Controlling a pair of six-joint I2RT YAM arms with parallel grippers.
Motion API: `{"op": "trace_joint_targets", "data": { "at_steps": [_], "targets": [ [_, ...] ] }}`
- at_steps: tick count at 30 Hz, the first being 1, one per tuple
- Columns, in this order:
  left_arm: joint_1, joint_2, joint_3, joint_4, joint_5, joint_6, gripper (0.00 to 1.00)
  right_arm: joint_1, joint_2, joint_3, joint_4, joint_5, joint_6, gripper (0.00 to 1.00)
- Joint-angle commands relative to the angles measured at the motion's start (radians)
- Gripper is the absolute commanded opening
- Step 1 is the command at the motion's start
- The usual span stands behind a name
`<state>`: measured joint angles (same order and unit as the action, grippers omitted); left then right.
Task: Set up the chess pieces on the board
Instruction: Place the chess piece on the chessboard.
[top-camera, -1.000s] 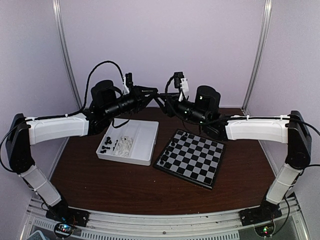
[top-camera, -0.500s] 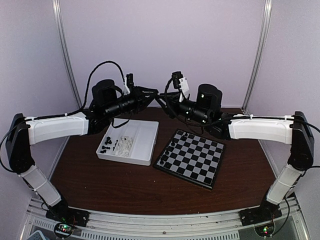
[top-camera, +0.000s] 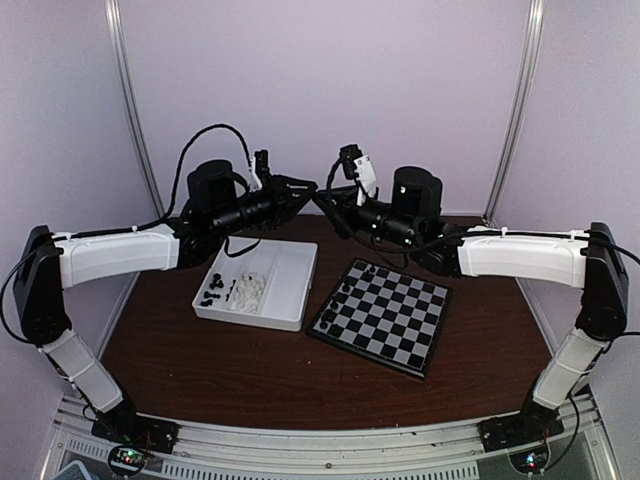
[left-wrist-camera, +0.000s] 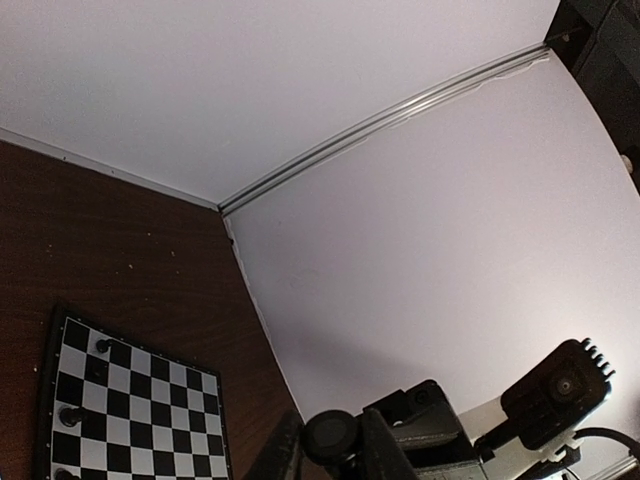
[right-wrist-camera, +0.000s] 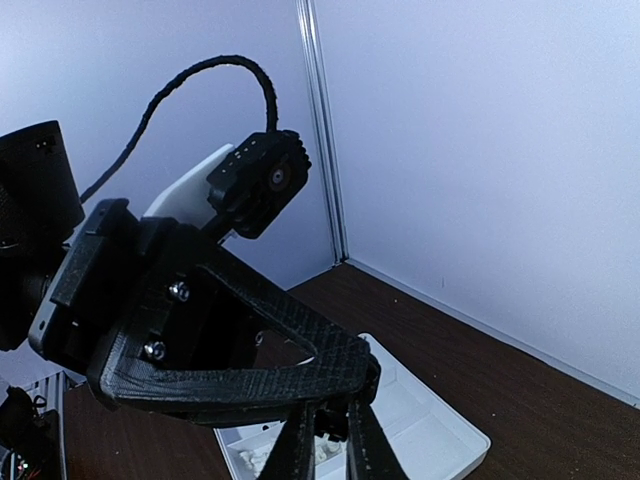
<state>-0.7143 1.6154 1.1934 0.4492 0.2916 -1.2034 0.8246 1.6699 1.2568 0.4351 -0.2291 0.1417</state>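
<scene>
Seemingly handing over mid-air: the right hand (top-camera: 323, 200) is pinching shut at the left hand (top-camera: 308, 187), whose grip I cannot tell. Chess pieces (top-camera: 245, 290) are lying below; next, lowering onto the board (top-camera: 385, 315) beneath.

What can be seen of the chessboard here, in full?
The board is a flat square of black and pale grey squares with a thin black rim. It lies flat on the dark brown table, turned at an angle, just right of the white tray; whether they touch is unclear. A few black pieces stand along its edge facing the tray; the other squares look bare. Nothing else touches it.
</scene>
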Motion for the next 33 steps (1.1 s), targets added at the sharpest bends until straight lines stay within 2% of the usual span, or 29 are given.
{"op": "trace_joint_targets", "data": {
  "at_steps": [1,10,15,18,20,25,29,33],
  "targets": [
    [-0.005,0.014,0.024,0.042,0.018,0.000,0.23,-0.002,-0.027,0.026,0.006,0.007,0.007,0.07],
    [-0.004,-0.015,0.028,-0.009,-0.016,0.070,0.46,-0.004,-0.051,-0.010,-0.021,0.022,0.034,0.01],
    [0.017,-0.067,0.070,-0.162,-0.036,0.202,0.60,-0.013,-0.089,-0.065,-0.063,0.024,0.033,0.01],
    [0.051,-0.109,0.087,-0.257,-0.029,0.284,0.65,-0.025,-0.134,-0.103,-0.156,0.025,0.033,0.01],
    [0.075,-0.136,0.096,-0.335,-0.021,0.346,0.65,-0.034,-0.167,-0.105,-0.275,0.028,0.040,0.01],
    [0.125,-0.205,0.092,-0.489,0.009,0.522,0.66,-0.059,-0.206,-0.007,-0.734,0.027,0.056,0.03],
    [0.131,-0.243,0.094,-0.607,-0.021,0.665,0.66,-0.068,-0.161,0.083,-1.084,0.035,0.063,0.01],
    [0.131,-0.267,0.086,-0.667,-0.050,0.747,0.66,-0.088,-0.095,0.132,-1.311,0.042,0.089,0.00]
  ]
}}
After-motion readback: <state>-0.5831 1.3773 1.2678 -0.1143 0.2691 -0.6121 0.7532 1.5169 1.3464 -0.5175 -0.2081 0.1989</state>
